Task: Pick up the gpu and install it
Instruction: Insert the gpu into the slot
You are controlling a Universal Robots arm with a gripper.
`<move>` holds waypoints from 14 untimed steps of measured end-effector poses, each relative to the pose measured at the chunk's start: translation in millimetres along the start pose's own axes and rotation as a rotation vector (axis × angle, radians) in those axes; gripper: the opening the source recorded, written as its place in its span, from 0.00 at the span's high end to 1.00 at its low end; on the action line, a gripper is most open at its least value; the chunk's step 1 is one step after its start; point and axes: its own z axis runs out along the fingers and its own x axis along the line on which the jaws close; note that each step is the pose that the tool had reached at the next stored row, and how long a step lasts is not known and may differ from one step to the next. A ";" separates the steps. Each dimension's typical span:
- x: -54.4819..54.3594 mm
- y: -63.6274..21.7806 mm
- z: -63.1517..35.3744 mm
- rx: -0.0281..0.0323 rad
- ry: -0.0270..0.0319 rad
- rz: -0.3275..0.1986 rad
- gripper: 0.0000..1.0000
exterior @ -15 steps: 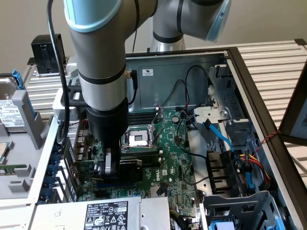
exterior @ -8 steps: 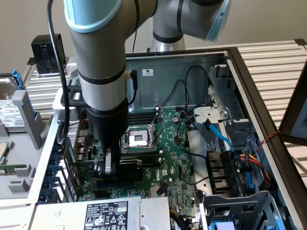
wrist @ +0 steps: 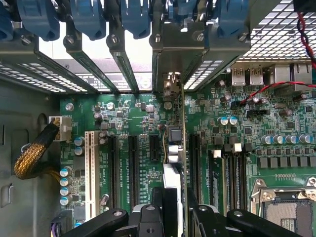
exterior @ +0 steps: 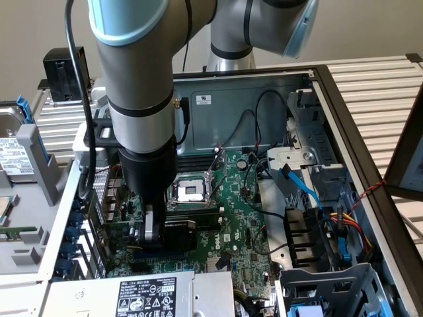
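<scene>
1. Jaws closed on the gpu (wrist: 173, 163): in the wrist view the card stands edge-on between the two black fingers of the gripper (wrist: 170, 210), its thin green board and components running away from the camera toward the rear slot openings of the case.
2. Same view: the card's far end lines up with a silver bracket (wrist: 178, 37) at the case's rear wall, beside the blue slot clips (wrist: 136, 17). It stands above the motherboard (wrist: 247, 148) between two long black expansion slots; whether its edge connector is already seated I cannot tell.
3. Exterior view: the arm reaches down into the open computer case (exterior: 330, 72), and the gripper (exterior: 153, 228) sits low over the motherboard (exterior: 244, 224), just beside the CPU socket (exterior: 192, 191). A dark card (exterior: 188, 228) shows at the fingers, close to the board.
4. Progress, as a judgement: the pick-up is done and the card is carried to the slot area, aligned or partly pressed in. Release is not done, and full seating is unconfirmed.
</scene>
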 end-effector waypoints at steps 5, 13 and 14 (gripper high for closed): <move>0.0 0.0 0.8 -0.0002 0.0000 0.000 0.72; 0.1 -0.3 3.7 -0.0001 -0.0006 0.001 0.72; 0.0 -0.3 4.0 -0.0005 -0.0003 0.002 0.72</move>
